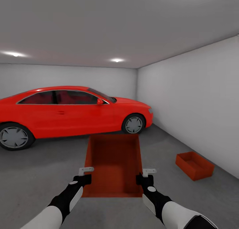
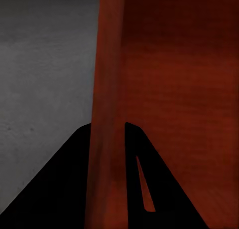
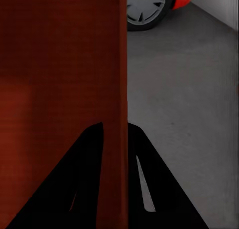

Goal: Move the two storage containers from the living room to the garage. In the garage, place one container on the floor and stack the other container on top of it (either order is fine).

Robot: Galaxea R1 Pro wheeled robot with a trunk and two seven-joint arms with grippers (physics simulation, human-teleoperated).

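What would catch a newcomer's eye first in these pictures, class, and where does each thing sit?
The bright red car parked across the far side of the garage stands out first. Next comes the orange-red storage container held in front of the robot, the left gripper and right gripper each clamped on a side wall. A second container rests on the grey floor by the right wall.

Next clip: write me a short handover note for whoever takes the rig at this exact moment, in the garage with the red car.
Left gripper: shut on the left wall of the carried container.
Right gripper: shut on that container's right wall; both wrist views show a wall between the fingers.
The carried container is held in front of the robot, open side up, above the concrete floor.
The second container sits on the floor ahead to the right, near the white wall.
The red car is parked ahead to the left.
Done: both containers are in the garage, one on the floor.
Left: stack the carried container on the one on the floor, then release.
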